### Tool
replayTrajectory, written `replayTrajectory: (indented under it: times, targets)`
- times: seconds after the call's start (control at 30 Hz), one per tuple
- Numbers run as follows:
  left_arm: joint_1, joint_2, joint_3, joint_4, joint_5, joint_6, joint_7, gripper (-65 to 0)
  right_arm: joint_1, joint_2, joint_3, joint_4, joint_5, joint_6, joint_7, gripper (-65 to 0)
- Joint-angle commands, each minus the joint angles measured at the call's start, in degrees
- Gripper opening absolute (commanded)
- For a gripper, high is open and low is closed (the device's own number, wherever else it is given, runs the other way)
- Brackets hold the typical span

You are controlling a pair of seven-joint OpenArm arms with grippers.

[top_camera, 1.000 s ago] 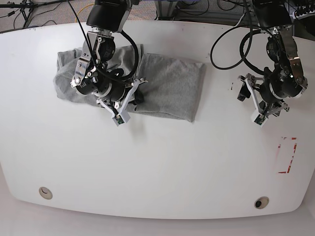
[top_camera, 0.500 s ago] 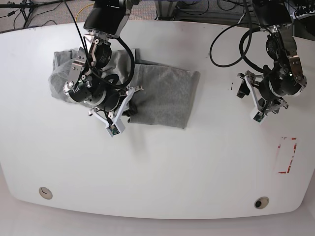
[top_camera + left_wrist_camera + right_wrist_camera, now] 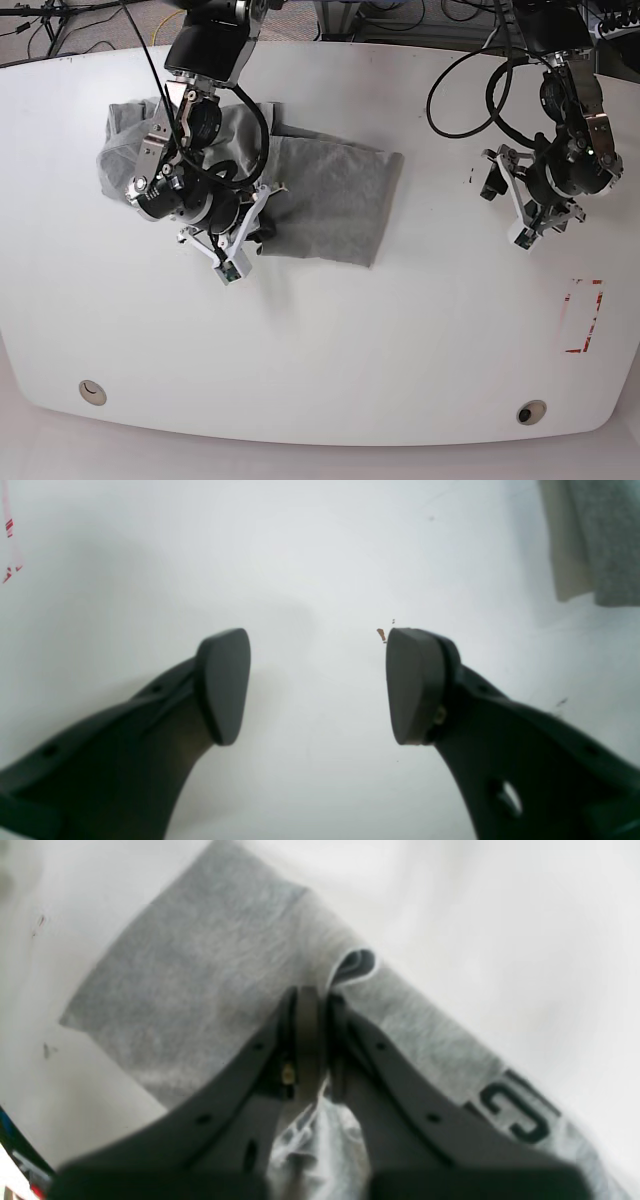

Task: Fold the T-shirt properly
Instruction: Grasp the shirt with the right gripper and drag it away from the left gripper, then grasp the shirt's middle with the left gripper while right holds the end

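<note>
The heather-grey T-shirt [image 3: 335,195] lies folded into a rough rectangle at the back left of the white table [image 3: 400,330]. Its left part is bunched under my right arm. My right gripper [image 3: 268,218] is shut on a pinch of the T-shirt [image 3: 200,990] at its near edge, and a small loop of cloth curls beside the fingertips [image 3: 307,1005]. Dark lettering [image 3: 515,1115] shows on the layer below. My left gripper [image 3: 500,185] hangs over bare table at the right, open, with nothing between its pads [image 3: 222,685]. One corner of the T-shirt [image 3: 615,540] shows far off in the left wrist view.
Red tape marks [image 3: 583,315] sit near the table's right edge and also show as red tape [image 3: 9,530] in the left wrist view. Two round holes [image 3: 92,391] [image 3: 531,411] lie near the front edge. Cables trail from both arms at the back.
My right arm has swung left and dragged the T-shirt with it, so the shirt's right edge now lies further left. The left arm has barely shifted.
</note>
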Motion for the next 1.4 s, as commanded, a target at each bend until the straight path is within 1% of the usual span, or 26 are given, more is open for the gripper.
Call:
replayTrajectory:
  times: [0.0,0.1,0.13,0.2,0.23,0.27,0.3,0.4,0.57,0.7,0.73,0.77,0.87,0.9,0.93,0.97,1.0,1.03,1.07,1.13,1.27,1.37]
  targets:
    - [-0.91,-0.52,-0.02,0.87,-0.45,-0.06,-1.03,-24.7,1.19,1.12,0.22,-0.75,0.74,-0.01,1.23,-53.1]
    - [-0.91,-0.43,1.83,0.87,-0.45,-0.06,-1.03,-24.7,0.93,1.65,0.30,-0.93,0.57,-0.01,2.29,-40.3]
    - [-0.99,-0.43,2.80,0.96,-0.45,-0.06,-1.03,-24.7,0.67,1.65,0.30,-0.84,0.57,-0.01,2.46,-34.7]
    - [-1.17,-0.35,4.47,1.31,-0.54,-0.06,-1.03,-24.7,0.23,2.09,0.48,0.30,0.92,-0.01,2.73,-26.8]
    - [-1.26,0.36,5.43,1.40,-0.54,-0.06,-1.03,-24.7,-0.04,2.26,0.92,1.62,1.01,-0.01,2.73,-22.7]
    - [-1.26,0.80,5.87,1.40,-0.54,-0.06,-1.03,-24.7,-0.04,2.35,1.27,2.50,1.01,-0.01,2.73,-20.8]
    - [-1.35,2.12,6.49,1.66,-0.54,-0.06,-1.03,-24.7,-0.21,2.26,1.80,4.52,1.01,-0.01,2.64,-16.8]
    - [-1.52,5.02,6.67,2.98,-0.63,-0.06,-1.03,-24.7,-0.30,2.26,2.50,8.83,1.10,-0.01,1.32,-12.5]
    - [-4.42,11.61,6.84,1.66,-1.95,-0.06,-1.03,-24.7,-0.30,2.61,4.17,13.67,1.10,-0.01,-2.46,-11.9]
    - [-6.53,16.80,6.93,-1.86,-1.69,-0.06,-1.03,-25.1,-0.48,2.70,6.99,14.63,1.10,-0.01,-2.90,-11.9]
    - [-7.15,18.29,7.37,-2.91,-1.25,-0.06,-1.03,-26.5,-1.09,2.79,8.04,14.63,1.01,-0.01,-2.90,-11.9]
    - [-7.50,19.08,7.81,-3.53,-0.72,-0.06,-1.11,-28.3,-1.44,3.14,8.92,14.63,1.01,-0.01,-2.90,-11.9]
    - [-8.82,21.28,10.53,-6.25,1.57,-0.06,-1.82,-40.1,-2.32,4.72,12.00,14.63,1.01,-0.01,-2.90,-11.9]
    - [-9.17,21.88,12.12,-7.75,2.80,-0.06,-3.22,-48.1,-2.50,5.34,13.40,14.63,1.01,-0.01,-2.90,-11.9]
    - [-9.26,21.88,12.82,-8.27,3.15,0.25,-3.93,-51.0,-2.59,5.60,13.84,14.63,1.01,-0.01,-2.90,-12.0]
    - [-9.26,21.88,14.40,-9.51,4.12,1.13,-5.77,-56.9,-2.67,5.87,15.07,14.63,1.01,-0.01,-2.90,-12.4]
    - [-9.26,21.88,15.72,-10.56,4.82,2.01,-7.36,-61.5,-2.76,6.22,16.39,14.63,1.01,-0.01,-2.90,-13.3]
    - [-9.26,21.88,16.78,-11.44,5.35,2.62,-8.41,-63.6,-2.76,6.39,17.27,14.63,1.10,-0.01,-2.90,-14.4]
    - [-9.26,21.88,18.18,-12.67,5.79,3.59,-9.47,-64.2,-2.85,6.66,18.50,14.63,1.10,-0.01,-2.90,-15.7]
    - [-9.43,21.88,19.41,-14.43,6.49,5.35,-9.91,-63.1,-3.29,7.18,20.08,14.54,1.10,-0.01,-2.90,-17.1]
    - [-9.61,21.88,19.50,-18.21,7.46,9.31,-9.91,-62.4,-3.82,8.50,23.69,14.46,1.10,-0.01,-2.90,-18.2]
    - [-9.61,21.37,19.50,-21.81,7.11,10.71,-10.08,-62.2,-3.91,8.77,25.80,13.93,1.10,-0.01,-2.90,-18.9]
